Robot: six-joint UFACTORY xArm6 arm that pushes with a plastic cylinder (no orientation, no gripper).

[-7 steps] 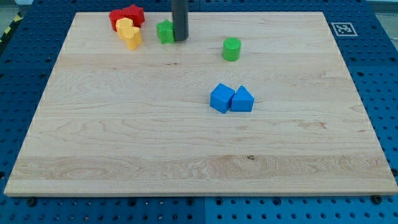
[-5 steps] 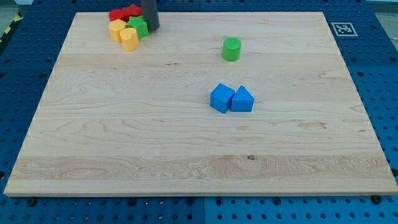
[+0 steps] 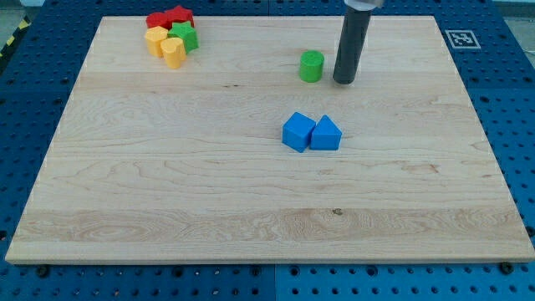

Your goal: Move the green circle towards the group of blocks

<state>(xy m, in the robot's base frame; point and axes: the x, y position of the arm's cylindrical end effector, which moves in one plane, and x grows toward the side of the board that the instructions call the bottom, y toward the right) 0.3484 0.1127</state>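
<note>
Green circle (image 3: pixel 311 65) just left of tip (image 3: pixel 343 82), not touching; no end effector, so no state; group of blocks (image 3: pixel 170 35) far left.

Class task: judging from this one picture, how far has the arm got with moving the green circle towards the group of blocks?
Done: nothing yet; the green circle sits far from the group at the view's top left. In hand: my tip stands just to the circle's right, not visibly touching. Left: the whole push leftward across the board.
</note>
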